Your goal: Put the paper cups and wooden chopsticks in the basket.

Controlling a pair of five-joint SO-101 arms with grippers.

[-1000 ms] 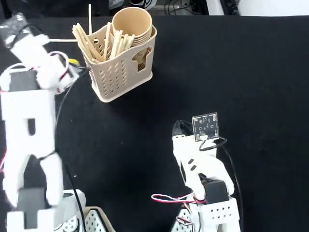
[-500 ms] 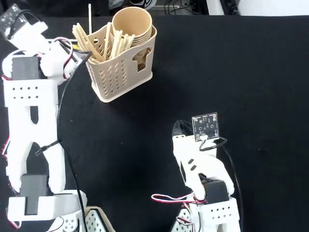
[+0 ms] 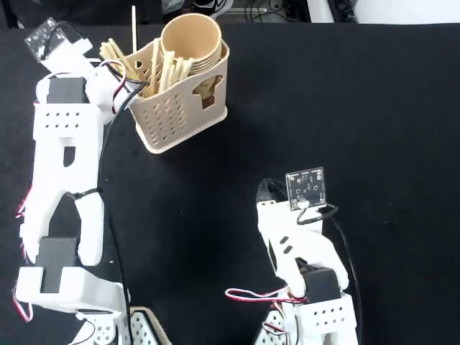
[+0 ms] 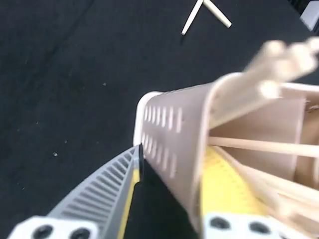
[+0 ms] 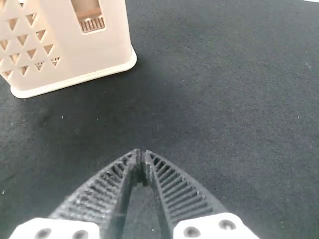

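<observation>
1. Nearest my side, well short of the basket (image 3: 183, 108), the right gripper (image 5: 142, 162) hangs low over the bare table (image 3: 374, 108). Its jaws are pressed together on nothing. I judge it parked there so the other arm has the basket to itself.
2. At the basket's left wall sits the left gripper (image 4: 172, 157). Its ribbed grey finger (image 4: 99, 199) is outside the perforated wall and its yellow finger (image 4: 222, 184) is inside, so the wall looks pinched between them. No stick is in that bite. I read it as a hold on the basket itself, perhaps to steady or shift it, rather than a pick.
3. Inside the basket, on the side away from that pinched wall, the paper cups (image 3: 190, 36) stand nested in one stack, mouths up. The cup half of the job looks done to me.
4. Between the stack and the pinched wall, a bundle of wooden chopsticks (image 3: 154, 65) leans in its compartment. Their ends splay over the rim towards the left gripper, which crowds the yellow finger.
5. Beyond the basket, on its far side, two loose chopsticks (image 4: 219, 15) lie on the table, meeting at an angle. I take these as the remaining work, and the left gripper must let go of the wall before it can fetch them.
</observation>
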